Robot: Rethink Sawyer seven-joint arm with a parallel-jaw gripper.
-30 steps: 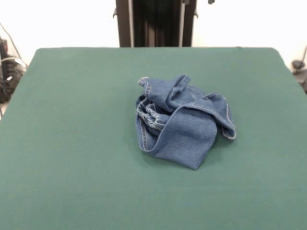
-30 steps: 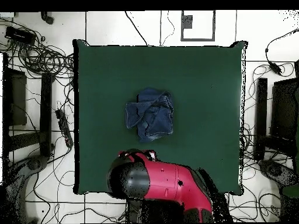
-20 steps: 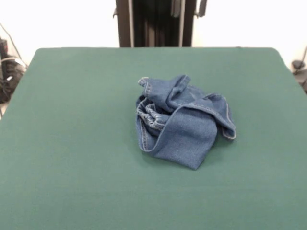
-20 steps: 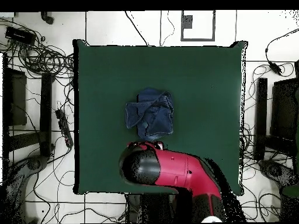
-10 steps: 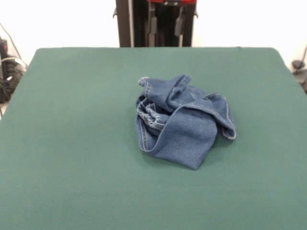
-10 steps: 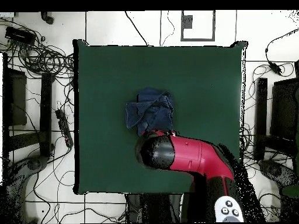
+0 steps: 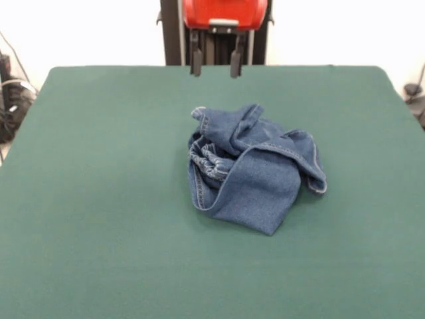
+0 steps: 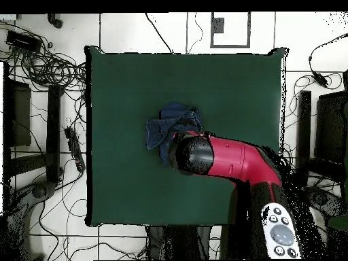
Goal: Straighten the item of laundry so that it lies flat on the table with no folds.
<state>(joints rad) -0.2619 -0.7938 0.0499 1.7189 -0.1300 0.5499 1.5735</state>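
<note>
Where the front view begins, nearest the camera, a wide stretch of bare dark green worktop [image 7: 99, 252] fills the lower part. Farther in, near the middle and a little to the picture's right, lies the item of laundry [image 7: 255, 167]: small blue denim jeans crumpled into a compact heap. A broad flap of cloth is folded over the near side, a gathered waistband shows at the heap's left, and a twisted leg curls over the top and down the right. No part lies flat, so the straightening appears not yet begun.

Farthest back, at the top edge, the claw [image 7: 213, 64] hangs below a red housing. Its two dark fingers [image 7: 196, 62] point down and stand spread apart with nothing between them. The claw is above the far part of the worktop, clear of the cloth. The jeans lie toward the camera from it and slightly to the picture's right, so the coming move is probably a reach forward and down.

Seen from overhead, the red arm [image 8: 231, 160] covers the side of the heap nearest the robot's base and hides the claw. That view does show the jeans well inside the worktop's edges, with room to spread every way.
</note>
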